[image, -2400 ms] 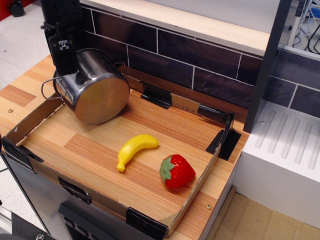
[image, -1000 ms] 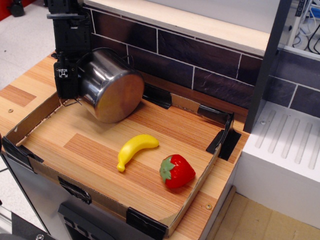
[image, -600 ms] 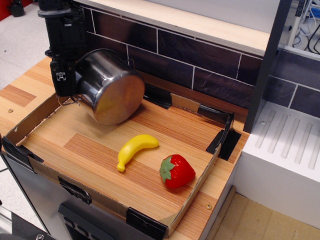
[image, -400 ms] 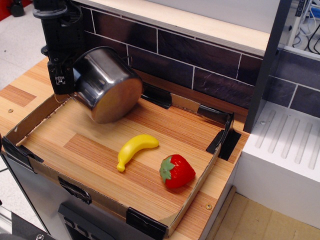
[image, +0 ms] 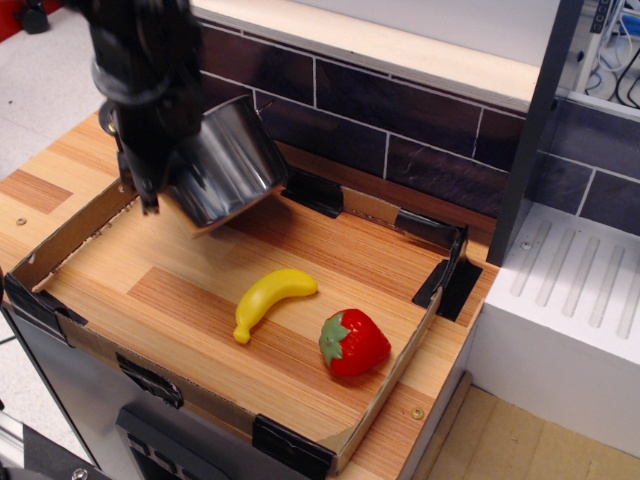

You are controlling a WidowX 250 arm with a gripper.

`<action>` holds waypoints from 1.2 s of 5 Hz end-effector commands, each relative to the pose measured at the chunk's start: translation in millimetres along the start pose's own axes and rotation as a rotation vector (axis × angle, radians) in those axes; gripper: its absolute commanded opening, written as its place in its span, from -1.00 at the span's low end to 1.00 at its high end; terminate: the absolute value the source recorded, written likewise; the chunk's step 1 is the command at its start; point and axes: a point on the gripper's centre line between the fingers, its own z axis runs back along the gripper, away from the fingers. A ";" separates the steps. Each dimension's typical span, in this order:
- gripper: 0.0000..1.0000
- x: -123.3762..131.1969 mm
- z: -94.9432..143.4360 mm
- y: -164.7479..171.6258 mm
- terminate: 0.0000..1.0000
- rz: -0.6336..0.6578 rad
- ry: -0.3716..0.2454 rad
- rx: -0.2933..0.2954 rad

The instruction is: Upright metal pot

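Note:
The shiny metal pot (image: 228, 165) is held off the tray floor at the back left, tilted, its flat base facing down and toward the camera. My black gripper (image: 150, 150) is at the pot's left rim and appears shut on it; the arm blurs with motion and hides the pot's opening and left handle. The fingertips themselves are partly visible.
A shallow cardboard tray (image: 80, 335) with a wood-grain floor holds a yellow toy banana (image: 268, 298) at the middle and a red toy strawberry (image: 353, 342) to its right. A dark tiled wall (image: 400, 120) runs behind. A white ridged unit (image: 570, 300) stands at right.
The pot has been rotated, so its base now points more downward. The arm has swung right and forward over the pot.

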 end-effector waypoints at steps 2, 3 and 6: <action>-1.00 5.5 -4.1 -12.2 -1.00 -0.050 0.056 0.187; 1.00 8.5 -1.6 -16.3 -1.00 0.038 0.087 0.081; 1.00 16.8 8.7 -8.4 -1.00 0.212 0.153 -0.036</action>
